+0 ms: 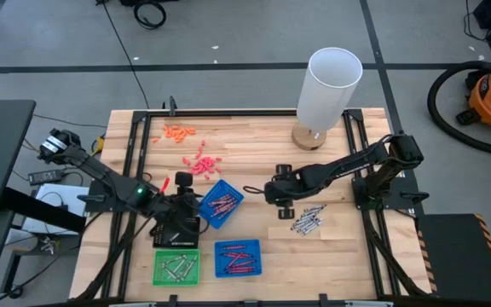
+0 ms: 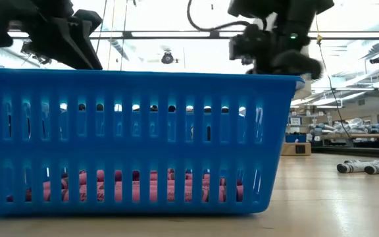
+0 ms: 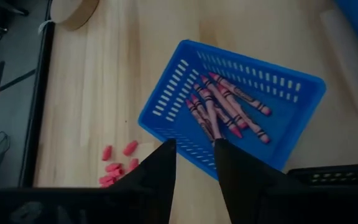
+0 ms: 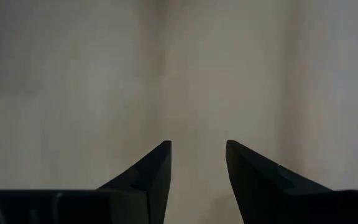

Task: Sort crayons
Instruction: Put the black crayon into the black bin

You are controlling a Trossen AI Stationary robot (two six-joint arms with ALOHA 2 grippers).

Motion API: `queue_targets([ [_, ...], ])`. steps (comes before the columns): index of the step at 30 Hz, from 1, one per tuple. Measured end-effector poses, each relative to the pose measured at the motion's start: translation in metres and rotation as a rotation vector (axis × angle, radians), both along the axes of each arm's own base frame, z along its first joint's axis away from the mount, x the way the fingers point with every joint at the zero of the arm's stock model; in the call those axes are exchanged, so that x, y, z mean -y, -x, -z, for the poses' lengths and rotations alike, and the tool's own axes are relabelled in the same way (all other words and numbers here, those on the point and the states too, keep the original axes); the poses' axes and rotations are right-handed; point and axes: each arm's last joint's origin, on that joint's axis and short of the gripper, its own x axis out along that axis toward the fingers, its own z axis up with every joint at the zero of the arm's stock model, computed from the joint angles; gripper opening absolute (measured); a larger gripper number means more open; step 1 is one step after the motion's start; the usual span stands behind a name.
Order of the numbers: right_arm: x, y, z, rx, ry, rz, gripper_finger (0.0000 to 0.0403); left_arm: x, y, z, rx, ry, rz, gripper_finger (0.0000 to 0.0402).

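A blue tray (image 1: 221, 203) (image 3: 229, 106) rests flat on the wooden table and holds several maroon crayons (image 3: 225, 109). My left gripper (image 1: 197, 209) (image 3: 194, 154) hovers open above that tray's edge, with nothing between its fingers. Several grey crayons (image 1: 308, 220) lie in a loose pile right of the middle of the table. My right gripper (image 1: 273, 193) (image 4: 197, 149) stands open over bare wood, just left of and beyond that pile. Near the front edge stand a second blue tray (image 1: 238, 258) with red crayons and a green tray (image 1: 177, 266) with grey ones.
Pink bits (image 1: 203, 162) and orange bits (image 1: 177, 130) lie scattered at the far left. A tall white cylinder (image 1: 329, 85) on a round wooden base stands at the far right. In the low view a blue tray wall (image 2: 137, 141) fills the foreground.
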Motion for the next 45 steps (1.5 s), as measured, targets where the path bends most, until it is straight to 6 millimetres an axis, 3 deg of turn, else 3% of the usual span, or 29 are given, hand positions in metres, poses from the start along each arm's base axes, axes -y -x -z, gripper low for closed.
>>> queue_targets([
  [8, -0.005, 0.022, 0.010, -0.228, -0.201, 0.040, 0.0160, -0.010, -0.005, 0.000, -0.005, -0.024, -0.024, 0.0121],
  [16, -0.012, 0.049, 0.022, -0.440, -0.194, 0.107, 0.0160, -0.010, -0.005, 0.000, -0.017, -0.049, -0.002, 0.0121],
  [29, -0.019, 0.054, 0.023, -0.455, -0.118, 0.098, 0.0160, -0.009, -0.007, -0.002, -0.004, -0.065, 0.027, 0.0121],
  [35, -0.017, 0.067, 0.022, -0.580, -0.112, 0.166, 0.0160, -0.009, -0.007, -0.002, -0.004, -0.065, 0.027, 0.0121],
  [41, -0.015, 0.083, 0.040, -0.683, -0.160, 0.207, 0.0160, -0.009, -0.007, -0.002, -0.004, -0.065, 0.027, 0.0121],
  [45, -0.013, 0.086, 0.040, -0.692, -0.121, 0.249, 0.0158, -0.009, -0.007, -0.002, -0.005, -0.068, 0.030, 0.0121],
])
